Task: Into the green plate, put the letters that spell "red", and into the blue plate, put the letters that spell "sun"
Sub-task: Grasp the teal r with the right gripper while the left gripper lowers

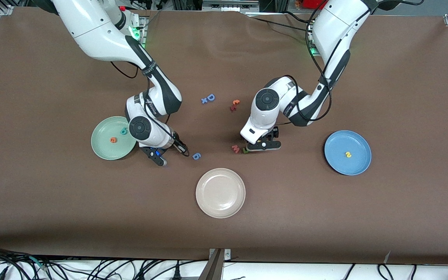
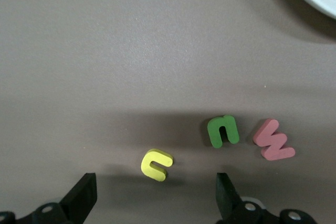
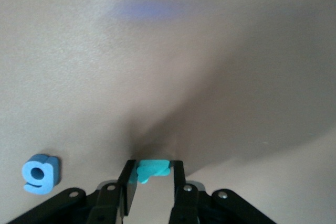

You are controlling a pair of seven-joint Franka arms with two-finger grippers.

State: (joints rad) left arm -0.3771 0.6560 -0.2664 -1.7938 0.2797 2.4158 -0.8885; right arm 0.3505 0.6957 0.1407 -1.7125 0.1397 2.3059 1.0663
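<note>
Just beside the green plate (image 1: 100, 151), low over the table, my right gripper (image 1: 158, 157) (image 3: 152, 178) is shut on the thin teal "r" (image 3: 152, 168). An orange "e" (image 1: 112, 140) and a teal "d" (image 1: 123, 131) lie in that plate. The blue plate (image 1: 336, 144) holds the yellow "s" (image 1: 348, 154). My left gripper (image 1: 262, 146) (image 2: 155, 199) hangs open over the yellow "u" (image 2: 156, 164), one finger to each side and not touching it. The green "n" (image 2: 222, 131) (image 1: 244, 150) lies beside the "u".
A pink "w" (image 2: 273, 141) (image 1: 235, 148) lies next to the "n". A blue "g" (image 3: 39, 173) (image 1: 196, 156) sits close to my right gripper. The beige plate (image 1: 220, 192) stands nearer the front camera. A blue "D" (image 1: 210, 97) and an orange letter (image 1: 236, 102) lie toward the arms' bases.
</note>
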